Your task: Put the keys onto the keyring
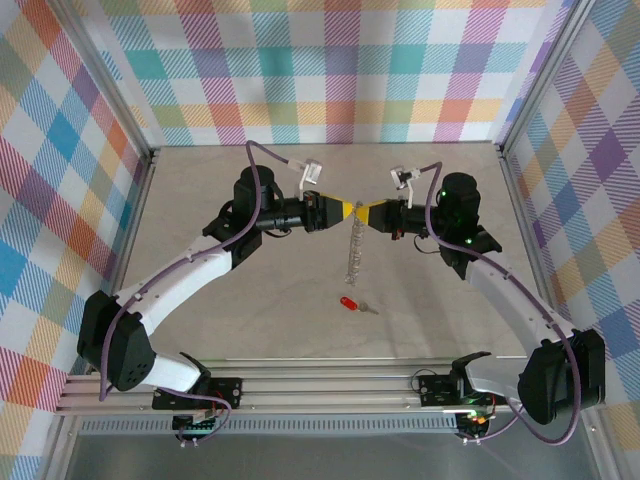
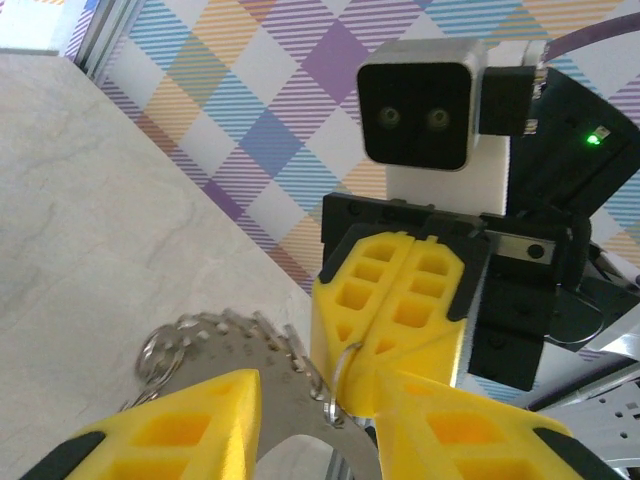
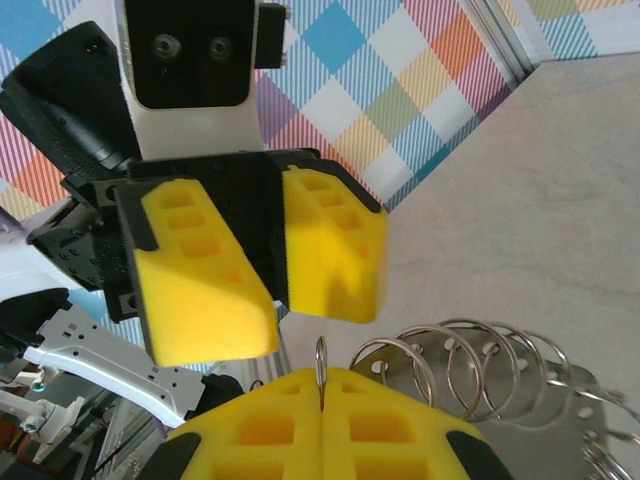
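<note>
Gripping the keyring [image 1: 352, 250], right pincer [image 3: 320, 390] is clamped together; left pincer [image 2: 315, 400] stands partly apart astride it.

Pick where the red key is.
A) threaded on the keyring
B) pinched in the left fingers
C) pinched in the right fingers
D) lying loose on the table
D: the key lies flat on the table, apart from the keyring and on its arm-base side.

readable text: none | brands, numbers, signs: none legible | left hand [image 3: 283, 310] and right hand [image 2: 380, 350]: plain yellow pads, unmarked | white cable pieces [image 1: 310, 172]: too small to read
</note>
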Tool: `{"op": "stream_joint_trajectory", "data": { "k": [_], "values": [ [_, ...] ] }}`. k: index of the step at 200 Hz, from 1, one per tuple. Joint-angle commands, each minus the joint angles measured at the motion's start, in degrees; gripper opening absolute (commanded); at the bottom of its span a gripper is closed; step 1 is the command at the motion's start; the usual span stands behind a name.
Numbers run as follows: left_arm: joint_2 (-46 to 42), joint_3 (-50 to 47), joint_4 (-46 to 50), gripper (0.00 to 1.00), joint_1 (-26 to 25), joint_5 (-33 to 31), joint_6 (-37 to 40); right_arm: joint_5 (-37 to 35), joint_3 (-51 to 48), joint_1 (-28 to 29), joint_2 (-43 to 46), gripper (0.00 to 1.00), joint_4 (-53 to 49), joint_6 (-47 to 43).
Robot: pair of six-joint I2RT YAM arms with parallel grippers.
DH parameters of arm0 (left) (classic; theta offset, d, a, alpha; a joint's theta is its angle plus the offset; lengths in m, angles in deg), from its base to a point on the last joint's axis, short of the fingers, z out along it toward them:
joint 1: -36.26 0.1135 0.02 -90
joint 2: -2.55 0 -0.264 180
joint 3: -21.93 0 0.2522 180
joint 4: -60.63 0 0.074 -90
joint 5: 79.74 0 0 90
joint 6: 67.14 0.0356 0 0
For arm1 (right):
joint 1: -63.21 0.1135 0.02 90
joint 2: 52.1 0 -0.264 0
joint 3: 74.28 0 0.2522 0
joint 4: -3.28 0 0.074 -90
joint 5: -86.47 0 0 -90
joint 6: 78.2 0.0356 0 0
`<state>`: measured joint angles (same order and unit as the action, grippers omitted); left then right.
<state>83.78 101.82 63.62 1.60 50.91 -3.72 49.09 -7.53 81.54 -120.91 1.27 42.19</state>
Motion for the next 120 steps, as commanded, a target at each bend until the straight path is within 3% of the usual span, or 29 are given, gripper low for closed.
{"op": "stream_joint_trajectory", "data": {
  "k": [1,120],
  "values": [
    [0.04,-0.74,-3.45,0.35,-0.85,-0.08,-0.12,1.96,-0.47,-0.13,1.74,0.0,4.26,0.98],
    [0.73,-0.83,-5.04,0.31,-2.17,-0.3,-0.23,2.65,-1.4,-0.14,2.2,0.0,8.4,4.05]
  ]
}}
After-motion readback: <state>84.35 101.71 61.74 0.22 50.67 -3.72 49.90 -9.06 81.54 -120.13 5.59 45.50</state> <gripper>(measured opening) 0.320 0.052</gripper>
